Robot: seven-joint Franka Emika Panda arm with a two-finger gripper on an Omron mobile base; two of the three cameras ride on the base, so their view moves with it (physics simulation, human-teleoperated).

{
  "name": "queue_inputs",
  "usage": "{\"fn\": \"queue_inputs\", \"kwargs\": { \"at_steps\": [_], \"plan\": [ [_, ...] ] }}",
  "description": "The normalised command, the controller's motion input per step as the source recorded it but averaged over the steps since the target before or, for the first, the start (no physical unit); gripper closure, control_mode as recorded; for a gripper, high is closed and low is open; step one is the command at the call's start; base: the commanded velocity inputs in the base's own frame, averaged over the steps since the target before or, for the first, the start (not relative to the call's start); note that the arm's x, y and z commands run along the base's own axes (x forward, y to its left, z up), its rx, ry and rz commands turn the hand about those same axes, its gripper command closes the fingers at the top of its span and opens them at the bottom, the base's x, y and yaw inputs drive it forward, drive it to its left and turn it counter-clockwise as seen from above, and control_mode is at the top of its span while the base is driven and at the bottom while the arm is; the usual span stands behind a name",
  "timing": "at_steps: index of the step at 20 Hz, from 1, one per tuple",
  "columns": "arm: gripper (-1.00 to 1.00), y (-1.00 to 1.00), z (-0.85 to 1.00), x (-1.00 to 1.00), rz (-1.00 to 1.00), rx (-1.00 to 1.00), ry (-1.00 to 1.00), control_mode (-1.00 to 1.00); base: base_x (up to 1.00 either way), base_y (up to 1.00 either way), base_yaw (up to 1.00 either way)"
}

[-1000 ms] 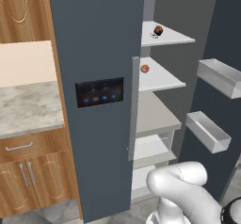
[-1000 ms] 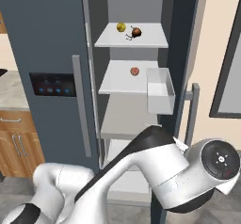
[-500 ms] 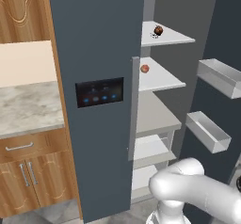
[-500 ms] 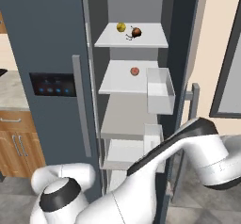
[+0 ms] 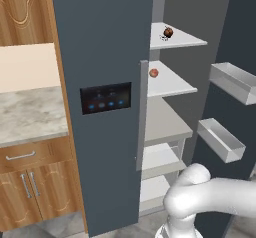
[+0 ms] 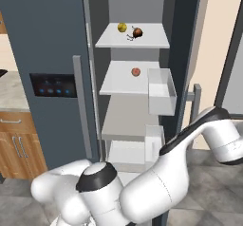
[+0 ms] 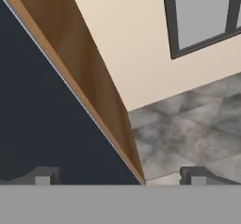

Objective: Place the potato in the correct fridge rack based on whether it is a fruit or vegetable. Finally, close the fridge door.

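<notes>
Claw (image 7: 120,176) first: fingertips (image 7: 42,176) spread wide with nothing between them, so it is released and carrying nothing. Straight ahead of it in the hand view runs the dark slate face of the fridge door (image 7: 42,115), its brown-lit edge cutting diagonally across the picture, with grey stone floor (image 7: 188,129) and a cream wall (image 7: 127,39) beyond, and the dark frame of a window (image 7: 202,16) up top.

Out from there, the white arm (image 6: 209,135) bends low round the right side of the open door in the right base view, well below the food. And the potato (image 6: 137,32)? It sits up on the top fridge rack (image 6: 152,42), a small yellow lump just beside a dark reddish-brown ball, well apart from the claw and far above it. One rack down lies the smooth orange-red ball (image 6: 135,71) on its own.

From the left base view only the dark reddish-brown ball shows on that same top shelf, the translucent door bins (image 5: 220,139) hanging on the open door to the right. The closed door carries a black display panel (image 5: 106,97) with small blue lights; no writing on it is readable. Marble worktop (image 5: 30,114) and wooden cabinets (image 5: 35,182) stand at left.
</notes>
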Motion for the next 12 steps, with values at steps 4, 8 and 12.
{"fn": "queue_inputs", "kwargs": {
  "at_steps": [4, 8, 12],
  "plan": [
    [-1.0, -0.38, -0.26, 1.0, 0.06, 0.03, 0.0, -1.0, 0.0, 0.0, 0.0],
    [-1.0, -0.24, -0.11, 0.92, 0.04, 0.04, 0.0, -1.0, 0.0, 0.0, 0.0],
    [-1.0, 0.46, 0.01, 0.23, 0.11, 0.06, -0.08, -1.0, 0.0, 0.0, 0.0]
  ]
}}
